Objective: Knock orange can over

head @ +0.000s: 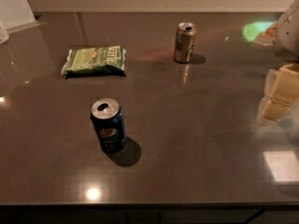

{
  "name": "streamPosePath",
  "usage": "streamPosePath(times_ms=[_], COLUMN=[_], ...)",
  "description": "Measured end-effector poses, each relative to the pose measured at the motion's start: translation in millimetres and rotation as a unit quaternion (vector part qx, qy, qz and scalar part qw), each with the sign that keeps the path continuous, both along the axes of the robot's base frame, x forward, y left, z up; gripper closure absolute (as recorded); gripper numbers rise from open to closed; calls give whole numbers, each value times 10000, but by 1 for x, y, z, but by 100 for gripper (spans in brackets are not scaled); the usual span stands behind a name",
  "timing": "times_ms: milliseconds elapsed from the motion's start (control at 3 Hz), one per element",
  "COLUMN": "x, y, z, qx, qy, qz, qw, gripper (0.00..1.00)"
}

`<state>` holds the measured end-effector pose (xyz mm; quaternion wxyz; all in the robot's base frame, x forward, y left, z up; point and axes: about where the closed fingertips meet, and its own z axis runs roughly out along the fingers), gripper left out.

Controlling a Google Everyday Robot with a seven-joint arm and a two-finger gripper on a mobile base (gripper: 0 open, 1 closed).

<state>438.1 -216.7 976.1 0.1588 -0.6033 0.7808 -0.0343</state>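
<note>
Countertop (196, 139): orange can (185, 42) upright, well apart from end effector (279, 97) (right edge)

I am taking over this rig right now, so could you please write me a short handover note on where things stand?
The gripper is at the right edge of the view, above the counter, and touches nothing on it.
The orange can stands upright at the back of the counter, right of centre and well apart from the gripper.
The blue can stands upright near the front left. The green snack bag lies flat at the back left.
Done: nothing yet, the orange can is not knocked over.
Left: bring the gripper across to the orange can and tip it, probably with a sideways push, keeping off the blue can.
</note>
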Motion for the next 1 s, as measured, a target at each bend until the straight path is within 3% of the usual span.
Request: streamPosePath(times_ms=[667, 1000], x=[0, 18], y=[0, 5], z=[0, -3], qx=[0, 181], qy=[0, -118], qz=[0, -129], qw=[10000, 9997], gripper=[0, 0])
